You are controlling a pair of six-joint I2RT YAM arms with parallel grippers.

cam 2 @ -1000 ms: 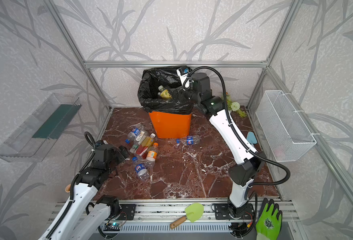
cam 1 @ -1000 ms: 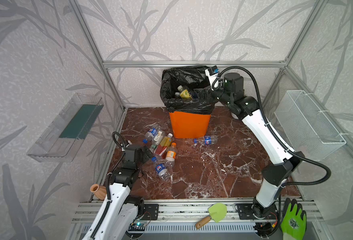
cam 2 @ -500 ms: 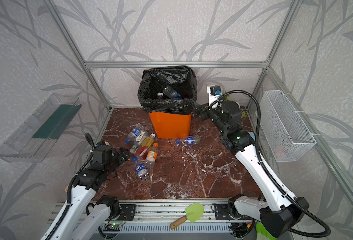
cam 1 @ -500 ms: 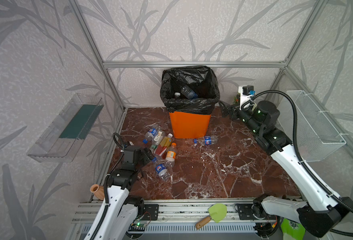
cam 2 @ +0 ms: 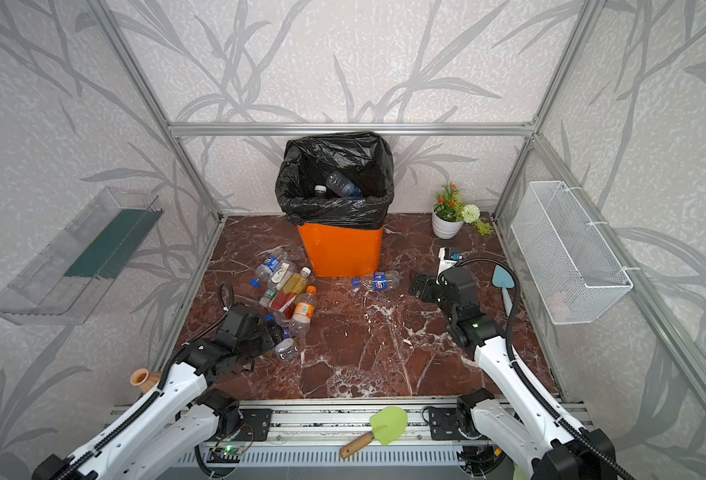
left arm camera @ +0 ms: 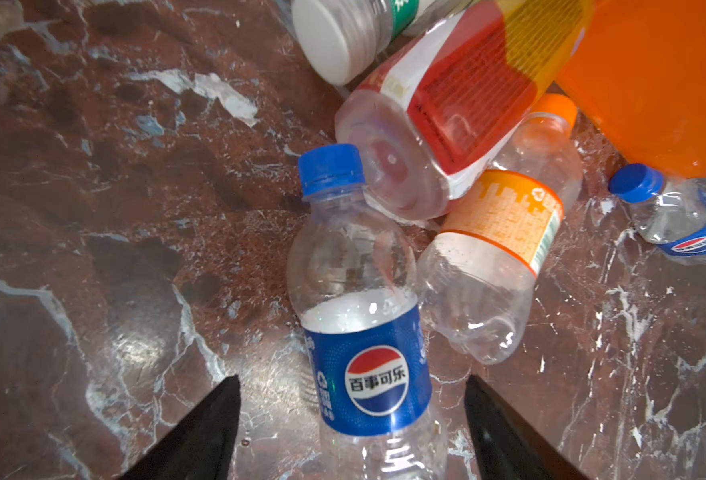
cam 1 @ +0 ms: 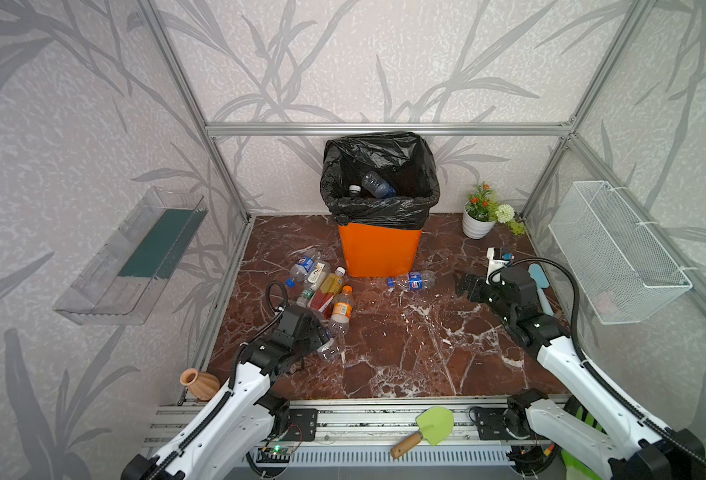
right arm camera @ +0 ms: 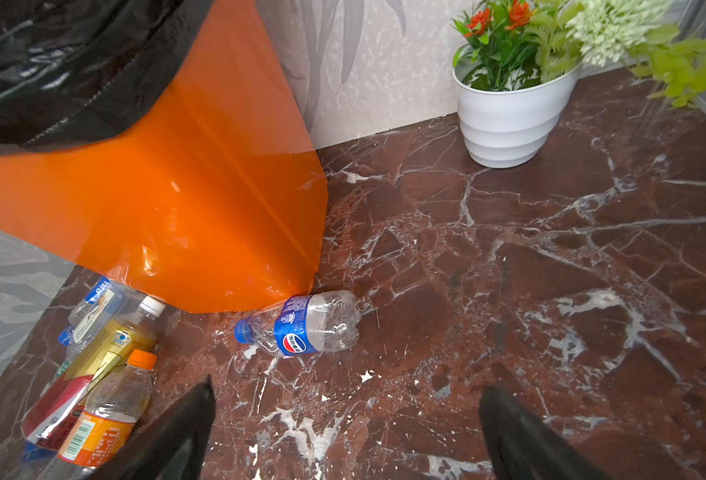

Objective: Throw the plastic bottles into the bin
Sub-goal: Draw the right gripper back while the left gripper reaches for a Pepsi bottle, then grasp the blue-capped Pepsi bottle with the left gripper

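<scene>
Starting at the front rail, a green trowel (cam 1: 430, 426) lies across it and a little terracotta vase (cam 1: 197, 382) sits by the near left corner of the marble counter (cam 1: 405, 353). Just past that the left claw (left arm camera: 351, 378) is down low and open. It has one black finger (left arm camera: 202, 436) on each side of a blue-label Pepsi bottle (left arm camera: 368, 332) that lies on its side, blue cap pointing away. The left wrist view shows a gap between each finger and the plastic, so it's around the bottle but not gripping it.

Right behind that cap is the pile. There's an orange-label bottle (left arm camera: 496, 249) touching the Pepsi one, a red-label bottle (left arm camera: 447, 124) lying over it and a white-capped bottle (left arm camera: 343, 37) further back.

More toward the middle, a second Pepsi bottle (right arm camera: 305, 328) lies alone just beside the bin's front corner. The right claw (right arm camera: 349, 386) is off to its right above the counter, spread wide open over bare marble, with a light blue trowel (cam 1: 540, 282) next to the arm.

Furthest back against the wall stands the orange bin (cam 1: 378, 249) with its black bag folded over the rim. A clear bottle (cam 1: 378, 185) and another one with a white cap (cam 1: 354, 190) are visible inside. A white flower pot (cam 1: 478, 224) sits in the far right corner
</scene>
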